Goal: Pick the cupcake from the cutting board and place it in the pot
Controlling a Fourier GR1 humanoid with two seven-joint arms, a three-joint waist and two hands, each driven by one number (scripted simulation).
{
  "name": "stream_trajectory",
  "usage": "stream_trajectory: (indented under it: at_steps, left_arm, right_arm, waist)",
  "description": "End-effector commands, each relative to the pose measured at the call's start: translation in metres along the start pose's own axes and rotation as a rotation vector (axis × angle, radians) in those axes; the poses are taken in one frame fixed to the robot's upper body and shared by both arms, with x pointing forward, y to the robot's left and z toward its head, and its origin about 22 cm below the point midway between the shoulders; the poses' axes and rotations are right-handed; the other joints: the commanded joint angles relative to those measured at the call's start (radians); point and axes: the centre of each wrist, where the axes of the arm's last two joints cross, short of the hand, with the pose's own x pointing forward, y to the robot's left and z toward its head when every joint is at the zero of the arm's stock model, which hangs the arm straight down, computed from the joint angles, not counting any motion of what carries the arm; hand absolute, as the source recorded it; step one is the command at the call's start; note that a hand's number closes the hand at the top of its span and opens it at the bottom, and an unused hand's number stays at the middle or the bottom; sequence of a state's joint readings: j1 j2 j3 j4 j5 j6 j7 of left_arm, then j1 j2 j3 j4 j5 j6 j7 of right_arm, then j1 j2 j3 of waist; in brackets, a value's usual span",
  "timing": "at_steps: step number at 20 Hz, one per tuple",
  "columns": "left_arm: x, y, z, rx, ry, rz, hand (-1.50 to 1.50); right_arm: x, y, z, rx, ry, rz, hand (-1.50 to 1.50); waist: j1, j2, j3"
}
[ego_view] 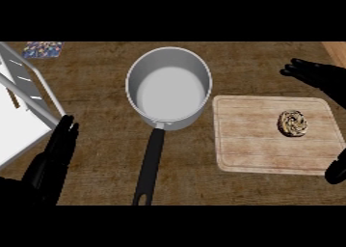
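Observation:
The cupcake (292, 124), brown with a pale swirl on top, sits on the right half of the light wooden cutting board (254, 144). To the board's left stands a grey metal pot (168, 87) with nothing in it, its long black handle (150, 164) pointing toward me. My right hand (314, 75) comes in from the right edge and is open. Its fingers spread beyond the board's far right corner, its thumb (340, 166) is by the near right corner, and it does not touch the cupcake. My left hand (56, 154) rests open at the lower left, fingers straight.
A white and grey rack-like frame (22, 96) fills the left edge, close to my left hand. A colourful patterned item (42, 49) lies at the far left. A light wooden piece (340, 50) shows at the top right corner. Brown counter (97, 144) lies between rack and pot.

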State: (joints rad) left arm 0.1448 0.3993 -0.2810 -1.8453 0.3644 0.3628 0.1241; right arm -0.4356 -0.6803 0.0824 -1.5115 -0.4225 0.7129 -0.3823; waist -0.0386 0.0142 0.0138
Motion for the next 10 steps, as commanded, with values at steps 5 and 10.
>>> stream_trajectory:
  at_steps: [5, 10]
  left_arm:
    - [0.023, -0.013, -0.033, -0.05, -0.045, -0.046, 0.0]
    - [0.025, -0.022, -0.043, -0.067, -0.038, -0.045, 0.0]
  right_arm:
    - [0.086, -0.076, 0.037, 0.147, 0.052, 0.318, -1.5]
    - [0.116, -0.082, 0.038, 0.276, 0.163, 0.441, -1.5]
  waist:
    - [0.031, 0.009, -0.007]
    - [0.039, 0.005, -0.008]
